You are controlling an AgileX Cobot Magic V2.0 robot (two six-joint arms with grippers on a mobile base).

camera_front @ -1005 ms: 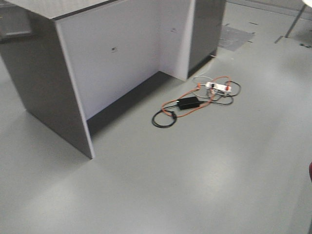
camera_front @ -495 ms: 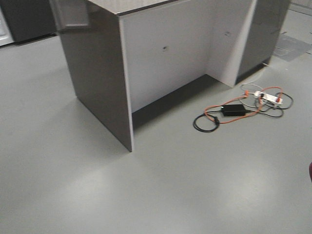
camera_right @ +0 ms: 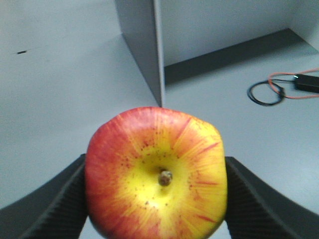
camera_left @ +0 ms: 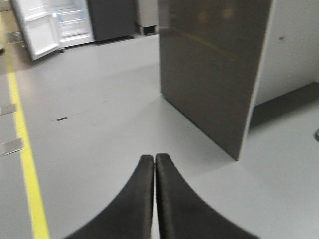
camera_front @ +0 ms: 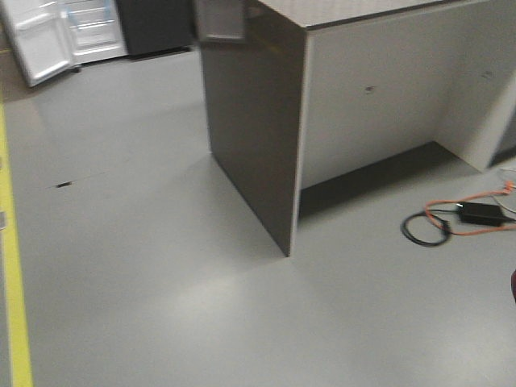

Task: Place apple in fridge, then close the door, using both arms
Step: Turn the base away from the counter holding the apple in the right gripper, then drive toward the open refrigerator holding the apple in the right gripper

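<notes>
Close under the right wrist camera, my right fingers (camera_right: 57,204) are clamped on the apple (camera_right: 157,174), one at each side, with its stem dimple facing the lens. My left fingers (camera_left: 142,191) are pressed together and hold nothing. Beyond them stands a dark counter (camera_front: 250,129), with a coiled cable (camera_front: 423,230) on its right and a yellow line (camera_front: 16,282) along the left. Far off, upper left, I see the fridge (camera_front: 97,32) with its door (camera_front: 40,44) swung open.
</notes>
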